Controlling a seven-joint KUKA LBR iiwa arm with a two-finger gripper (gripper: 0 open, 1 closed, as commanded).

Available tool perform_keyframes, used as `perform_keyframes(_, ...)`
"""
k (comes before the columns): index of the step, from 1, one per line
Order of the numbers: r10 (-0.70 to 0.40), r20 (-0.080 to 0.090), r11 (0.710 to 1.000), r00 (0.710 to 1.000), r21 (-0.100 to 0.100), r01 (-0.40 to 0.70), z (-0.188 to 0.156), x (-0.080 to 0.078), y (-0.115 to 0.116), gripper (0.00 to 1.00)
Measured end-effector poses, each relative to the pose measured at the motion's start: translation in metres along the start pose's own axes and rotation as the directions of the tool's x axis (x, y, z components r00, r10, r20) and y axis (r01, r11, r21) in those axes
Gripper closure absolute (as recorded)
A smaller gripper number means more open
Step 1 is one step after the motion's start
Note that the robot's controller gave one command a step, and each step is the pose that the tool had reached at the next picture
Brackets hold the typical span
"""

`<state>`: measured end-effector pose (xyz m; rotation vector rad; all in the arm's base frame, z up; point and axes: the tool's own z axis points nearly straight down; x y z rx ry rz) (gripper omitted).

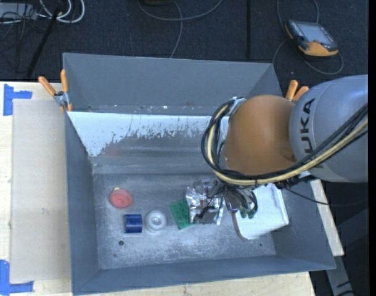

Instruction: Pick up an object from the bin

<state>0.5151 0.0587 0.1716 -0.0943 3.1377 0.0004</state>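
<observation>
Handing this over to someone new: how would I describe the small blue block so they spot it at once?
In the grey bin, look at the floor's left part, away from the arm. The blue block sits there below a red disc and just left of a pale round cap. It alone is blue and square-cornered.
</observation>
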Motion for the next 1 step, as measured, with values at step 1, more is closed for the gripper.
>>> perform_keyframes(1,0.004,-0.002,1.000,1.000,0.000,-0.004,-0.0046,-0.0005,-0.0002,1.00)
